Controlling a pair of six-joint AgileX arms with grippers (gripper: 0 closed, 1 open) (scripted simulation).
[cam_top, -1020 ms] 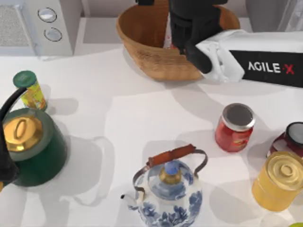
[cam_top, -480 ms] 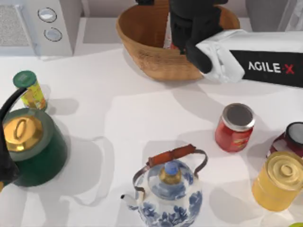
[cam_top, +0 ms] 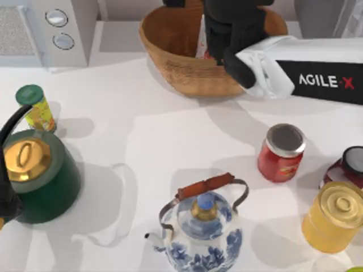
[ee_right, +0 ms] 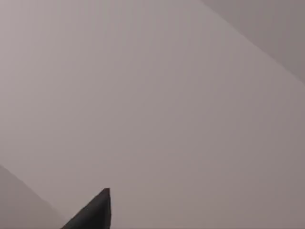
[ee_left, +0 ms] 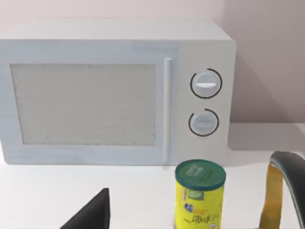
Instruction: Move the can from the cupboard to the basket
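Top view, from the left: you have the white microwave (cam_top: 42, 28) with two round knobs at the back left corner of the table (cam_top: 159, 141). In front of it stands a small yellow canister with a green lid (cam_top: 35, 106), and just in front of that a dark green kettle with a gold lid (cam_top: 38, 175). Your left arm sits parked at the left edge beside this kettle; from the left wrist view you face the microwave and the canister, and you cannot tell how that hand's fingers stand.

Near the front centre stands a blue-and-white teapot (cam_top: 198, 232). Behind it, at the back centre, sits the wicker basket (cam_top: 176, 56). Your right arm reaches in from the right, and the right hand (cam_top: 227, 28) hangs over the basket's bowl. A sliver of the can (cam_top: 201, 39), silver with red marks, shows at the hand's left side inside the basket; whether the fingers grip it is hidden by the hand's black body.

Further right stand a red jar with a silver lid (cam_top: 281, 152), a second red jar (cam_top: 347, 165) at the right edge, and a yellow tin (cam_top: 333, 216).
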